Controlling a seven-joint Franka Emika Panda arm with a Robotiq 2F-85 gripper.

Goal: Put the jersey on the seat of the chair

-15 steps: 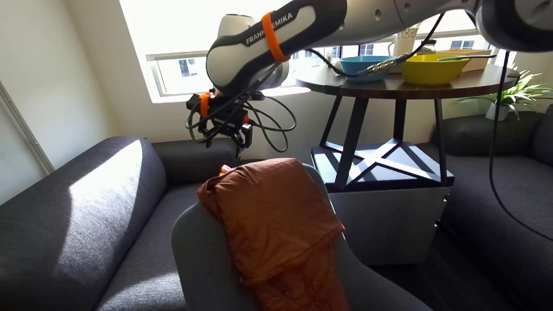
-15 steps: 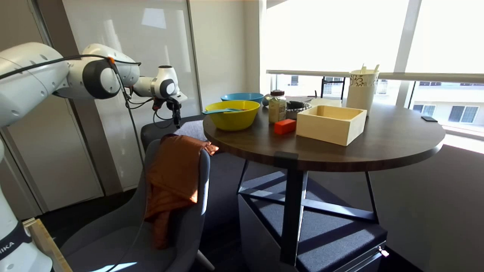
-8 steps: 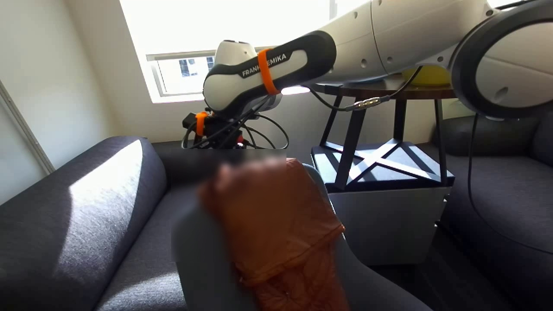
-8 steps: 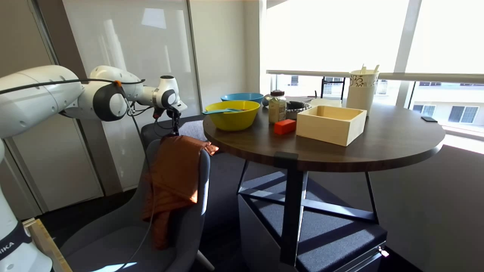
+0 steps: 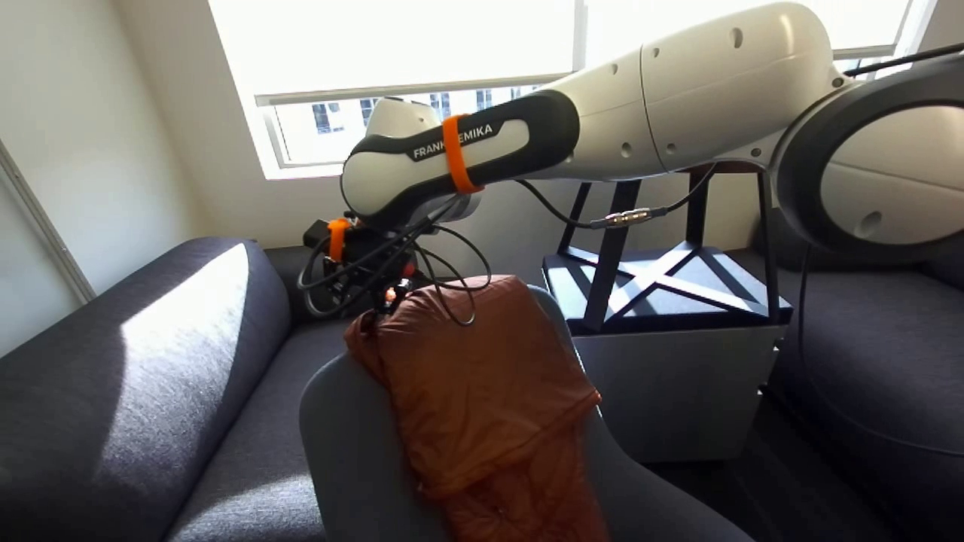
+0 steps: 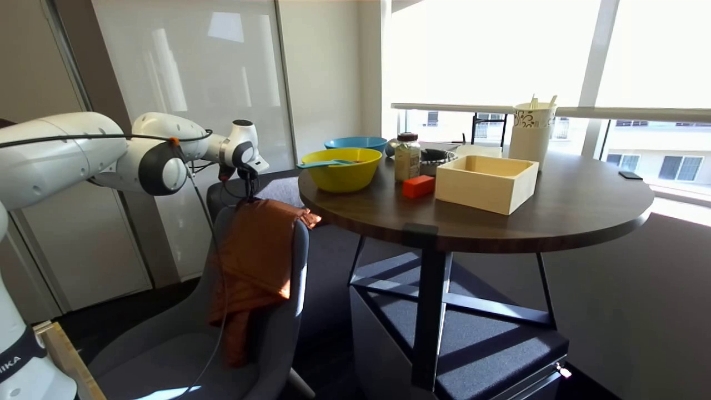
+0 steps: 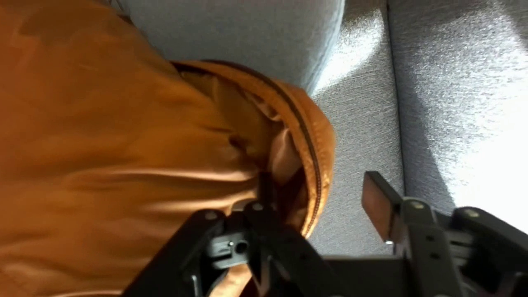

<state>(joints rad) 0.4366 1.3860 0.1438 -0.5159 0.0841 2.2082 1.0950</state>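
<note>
The rust-orange jersey (image 5: pixel 482 376) hangs over the top of the chair's grey backrest (image 5: pixel 343 444). In an exterior view it drapes down the front (image 6: pixel 258 250) toward the grey seat (image 6: pixel 166 366). My gripper (image 7: pixel 319 194) is open at the jersey's zipped edge. In the wrist view its left finger is over the folds inside that edge; whether it touches the fabric I cannot tell. The right finger's pad (image 7: pixel 376 206) stands apart, outside the edge, with the sofa behind it. In an exterior view the gripper (image 6: pixel 250 191) is at the jersey's top; its fingertips are partly hidden.
Dark grey sofas (image 5: pixel 226 452) stand behind and beside the chair. A round table (image 6: pixel 583 200) with a yellow bowl (image 6: pixel 341 172), a blue bowl (image 6: pixel 355 143), a wooden box (image 6: pixel 486 183) and a bottle (image 6: pixel 407 158) stands close to the chair.
My arm and gripper have come down from above the chair to the jersey's top edge. The jersey still hangs on the backrest.
</note>
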